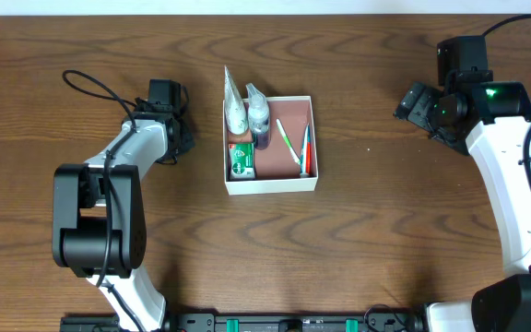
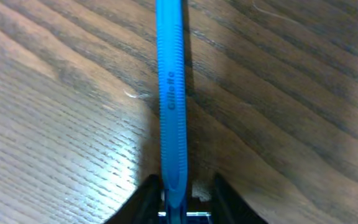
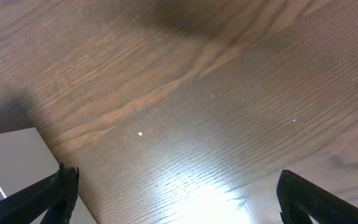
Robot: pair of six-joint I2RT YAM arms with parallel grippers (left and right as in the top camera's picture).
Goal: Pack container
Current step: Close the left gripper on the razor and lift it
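The container (image 1: 270, 187), a square white-walled box with a reddish-brown inside, sits mid-table. It holds a white tube (image 1: 235, 103), a small bottle (image 1: 259, 112), a green box (image 1: 241, 159) and two toothbrushes (image 1: 289, 143). A blue ribbed razor handle (image 2: 171, 93) lies on the wood left of the box. My left gripper (image 2: 185, 193) straddles its near end: the left finger is against it and a small gap shows on the right. From overhead the left gripper (image 1: 182, 136) hides the razor. My right gripper (image 1: 411, 103) hangs open and empty to the right of the box.
In the right wrist view a corner of the container's white wall (image 3: 11, 155) shows at lower left, with bare wood between the wide-spread fingers (image 3: 61, 186). The left arm's base (image 1: 187, 321) stands at the front left.
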